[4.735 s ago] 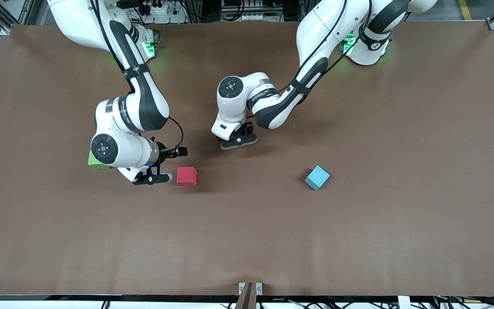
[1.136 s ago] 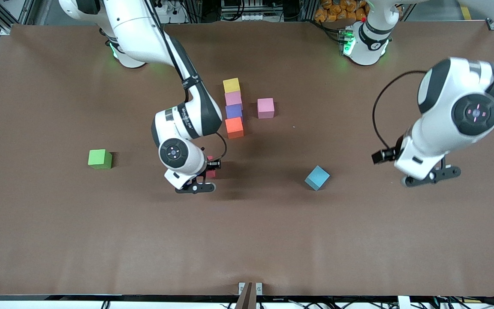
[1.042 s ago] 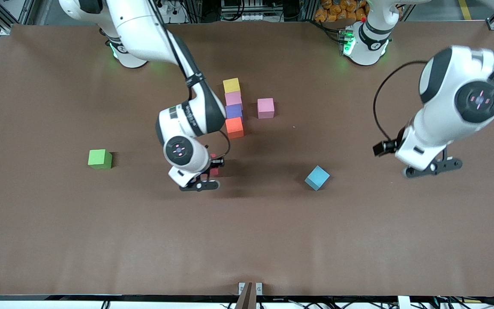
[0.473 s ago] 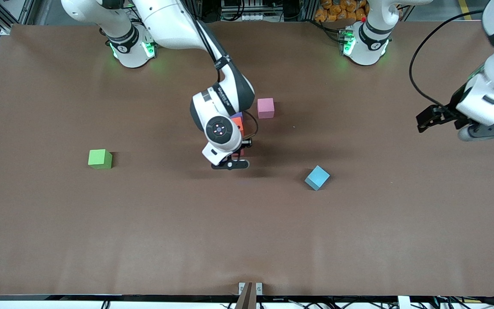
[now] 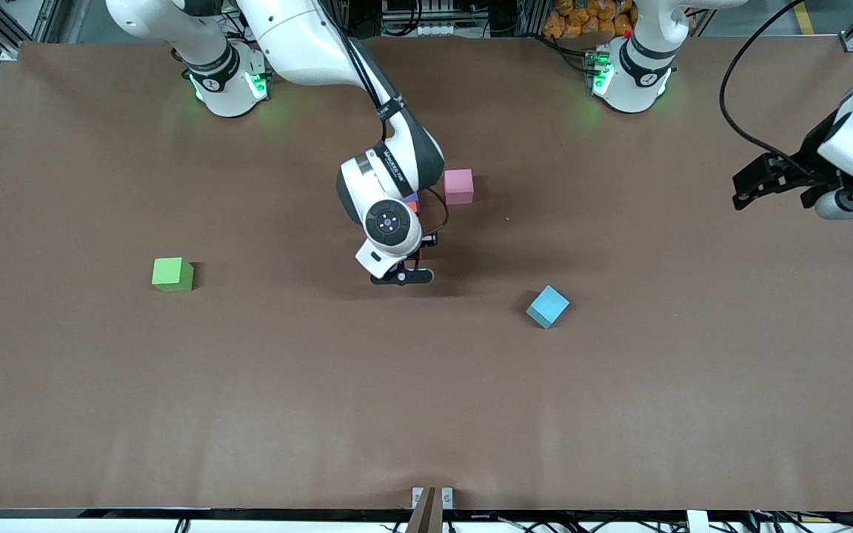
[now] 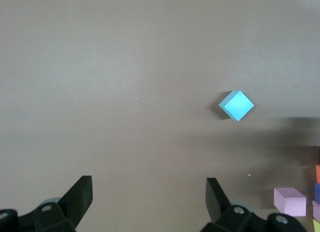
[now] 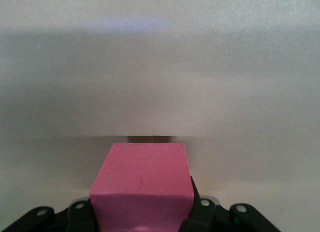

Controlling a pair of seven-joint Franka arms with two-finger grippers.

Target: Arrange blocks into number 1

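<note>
My right gripper [image 5: 402,271] is shut on the red block [image 7: 142,184] and hangs low over the table, at the camera-side end of the block column. The right arm hides most of that column. Only slivers of the purple block [image 5: 412,198] and the orange block [image 5: 414,208] show; the yellow block and one pink block are hidden. A pink block [image 5: 459,186] lies beside the column toward the left arm's end. The green block [image 5: 172,274] lies toward the right arm's end. The light blue block [image 5: 547,306] sits turned diagonally. My left gripper [image 5: 845,201] is open and empty, over the left arm's end of the table.
The left wrist view looks down on the light blue block [image 6: 236,105], the pink block [image 6: 290,201] and an edge of the orange block [image 6: 317,173]. Bare brown table [image 5: 426,400] spreads toward the front camera. A small bracket [image 5: 431,500] sits at the table's near edge.
My right gripper took hold of the red block and carried it to the column's camera-side end. The left arm drew away to its own end of the table, open.
</note>
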